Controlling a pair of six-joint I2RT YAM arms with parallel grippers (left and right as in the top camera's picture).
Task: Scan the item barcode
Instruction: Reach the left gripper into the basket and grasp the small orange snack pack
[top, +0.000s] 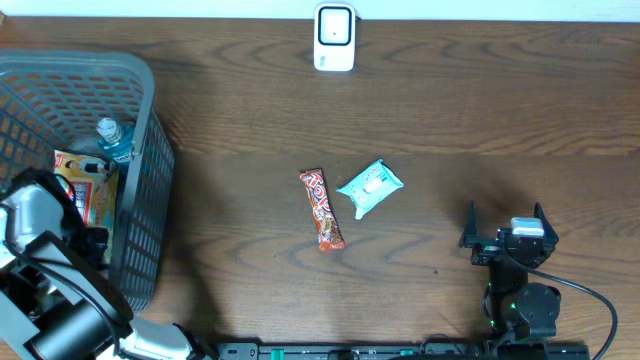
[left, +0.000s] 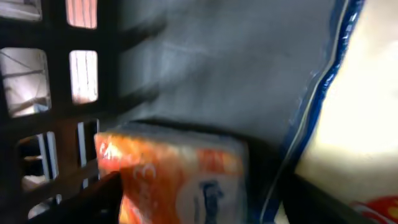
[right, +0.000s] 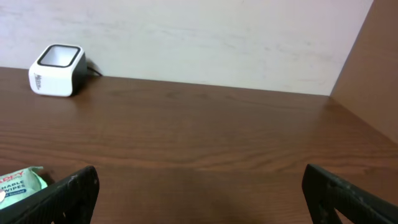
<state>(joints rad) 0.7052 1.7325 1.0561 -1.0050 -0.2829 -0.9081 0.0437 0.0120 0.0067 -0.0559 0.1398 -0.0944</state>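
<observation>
left hand (left: 205, 208) down inside basket (top: 140, 150) at orange packet (left: 168, 174), cannot tell if gripping; right hand (top: 505, 218) idle, spread wide; scanner (top: 334, 38) apparently unused.

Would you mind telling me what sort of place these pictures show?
Probably a mock shop checkout on a wooden table: a white barcode scanner at the far edge, a grey basket of packaged goods, and a loose snack bar.
</observation>
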